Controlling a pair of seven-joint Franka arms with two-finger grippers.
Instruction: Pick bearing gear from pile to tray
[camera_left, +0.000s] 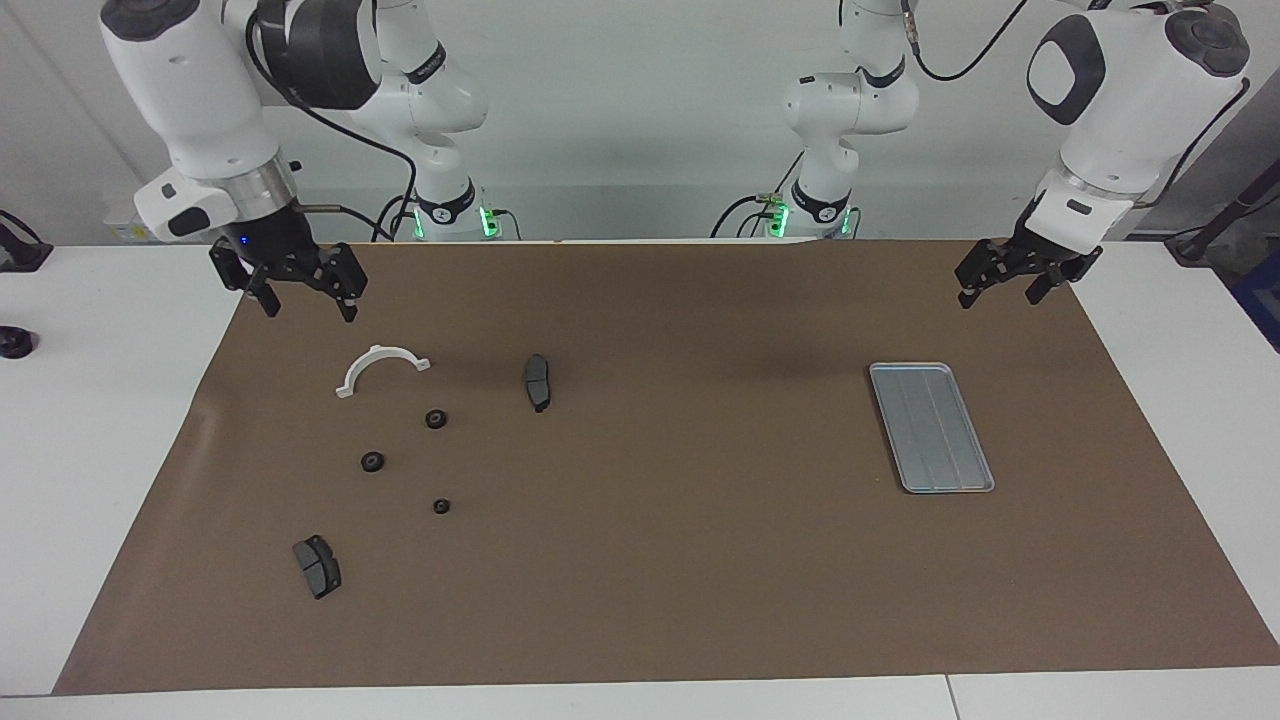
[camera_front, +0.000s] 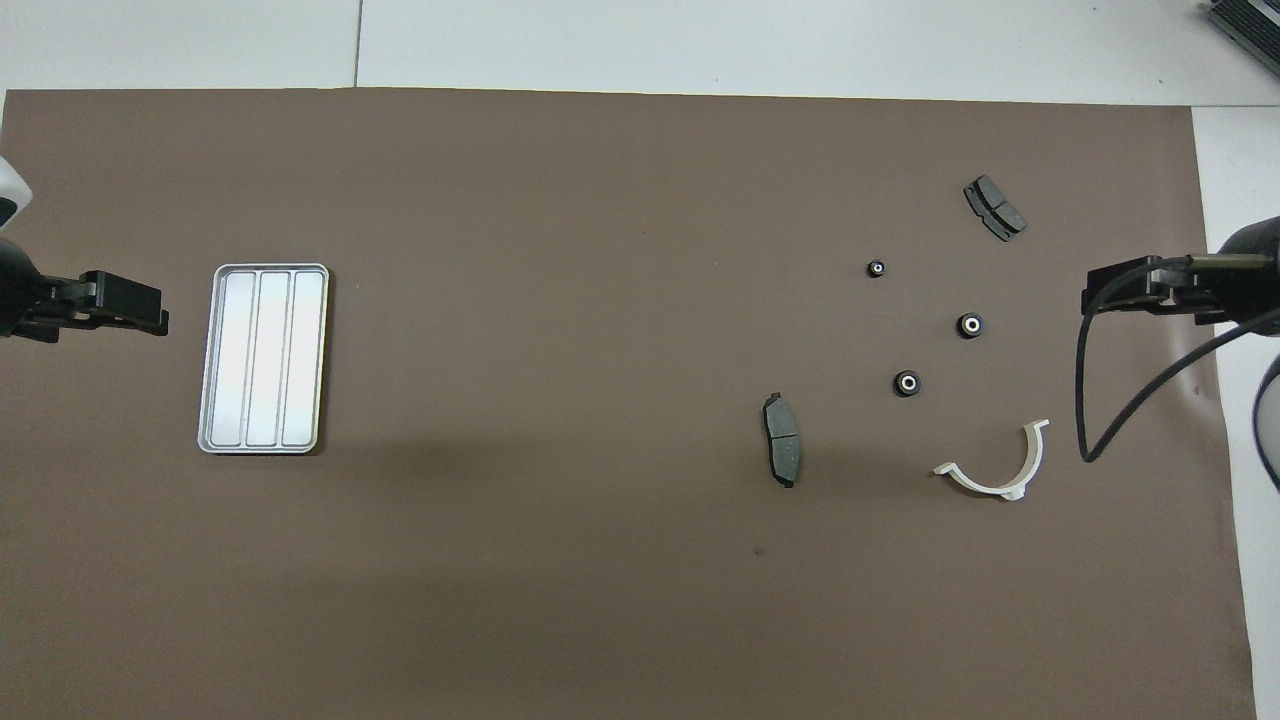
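Three small black bearing gears (camera_left: 436, 419) (camera_left: 372, 462) (camera_left: 441, 506) lie loose on the brown mat; the overhead view shows them too (camera_front: 907, 383) (camera_front: 969, 325) (camera_front: 876, 268). Around them in the pile are a white half-ring bracket (camera_left: 380, 351) and two dark brake pads (camera_left: 537, 382) (camera_left: 317, 566). The silver tray (camera_left: 930, 427) (camera_front: 262, 358) lies empty toward the left arm's end. My right gripper (camera_left: 308, 305) (camera_front: 1095, 298) hangs open in the air over the mat's edge beside the pile, holding nothing. My left gripper (camera_left: 998, 298) (camera_front: 150, 320) waits open over the mat's edge beside the tray.
The brown mat (camera_left: 680, 560) covers most of the white table. A black cable (camera_front: 1090, 420) loops down from the right wrist over the mat's edge near the bracket. A small dark object (camera_left: 15, 343) sits on the table off the mat.
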